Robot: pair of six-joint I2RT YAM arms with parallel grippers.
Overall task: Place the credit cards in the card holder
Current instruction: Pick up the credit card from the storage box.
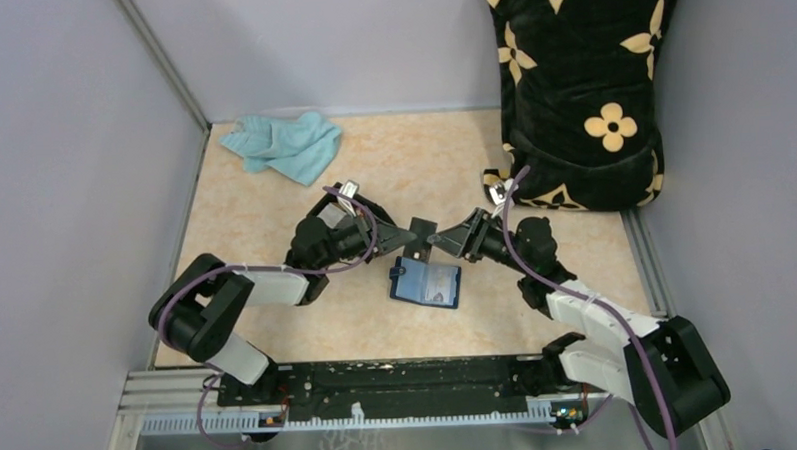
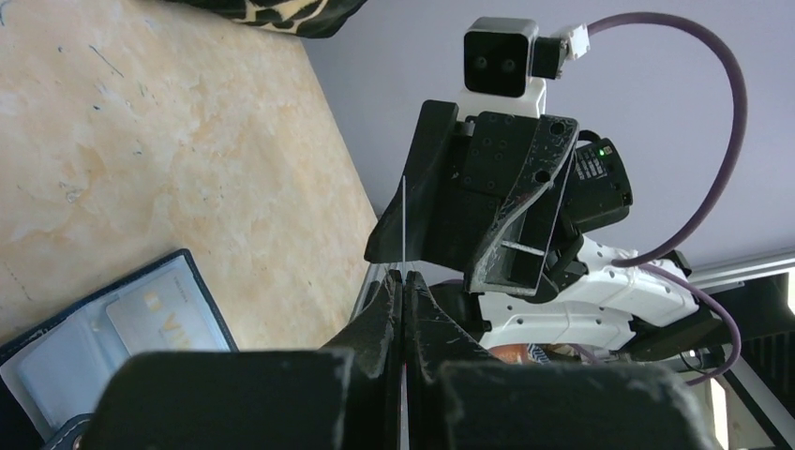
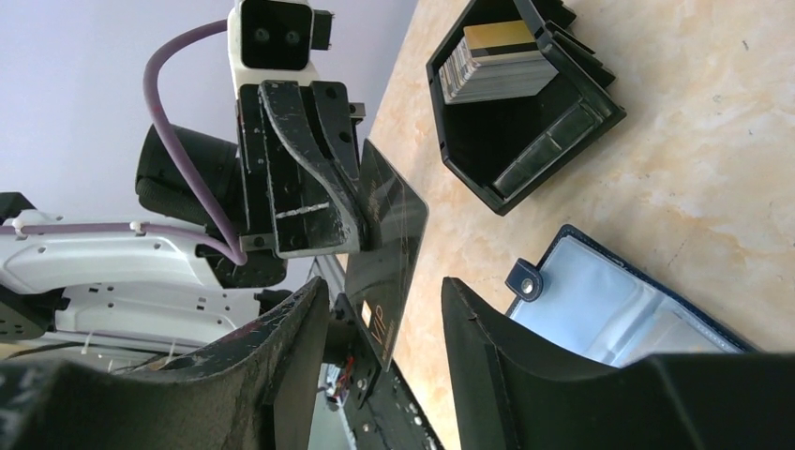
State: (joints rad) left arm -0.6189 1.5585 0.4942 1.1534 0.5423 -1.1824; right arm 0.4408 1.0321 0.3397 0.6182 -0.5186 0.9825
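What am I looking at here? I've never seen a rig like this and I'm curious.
Two robot arms are bolted at a table's near edge. One picture looks down from above; the other two come from cameras on the wrists. The left end effector is shut on a dark card marked VIP. The right end effector is open, its fingers either side of that card. Below lies an open navy card holder. A black box holds a stack of cards. A teal cloth and a black flowered cushion lie at the back.

Left fingers (image 2: 375,323) pinch a thin card (image 2: 403,225) edge-on.
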